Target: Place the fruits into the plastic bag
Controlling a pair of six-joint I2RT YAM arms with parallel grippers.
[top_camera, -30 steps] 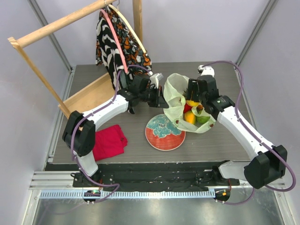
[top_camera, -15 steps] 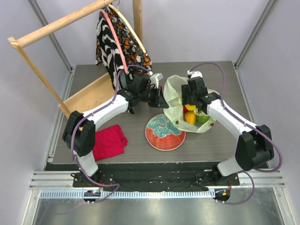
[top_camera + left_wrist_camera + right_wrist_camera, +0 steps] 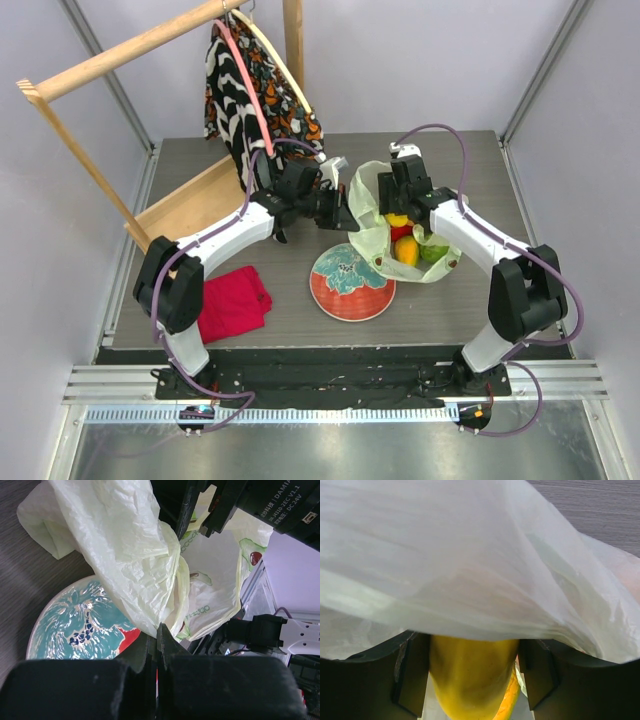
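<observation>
My left gripper (image 3: pixel 349 222) (image 3: pixel 158 630) is shut on an edge of the pale yellow-green plastic bag (image 3: pixel 371 212) (image 3: pixel 135 555) and holds that side up. Between the fingers (image 3: pixel 412 672) of my right gripper (image 3: pixel 398 210) (image 3: pixel 472 672) sits a yellow mango (image 3: pixel 472 677) (image 3: pixel 397 219), held at the bag's mouth, with bag film (image 3: pixel 470 570) draped over the jaws. Lower in the bag lie a red fruit (image 3: pixel 402 233), an orange-yellow fruit (image 3: pixel 407 250) and a green fruit (image 3: pixel 432 253).
The red plate with teal pattern (image 3: pixel 350 281) (image 3: pixel 85 625) lies just in front of the bag. A red folded cloth (image 3: pixel 233 301) sits at front left. A black-and-white patterned garment (image 3: pixel 250 95) hangs from the wooden rack (image 3: pixel 140 45) at back left.
The right arm has swung left and back, bringing its gripper with the mango further over the bag's mouth. The left arm and the bag edge it holds have stayed put.
</observation>
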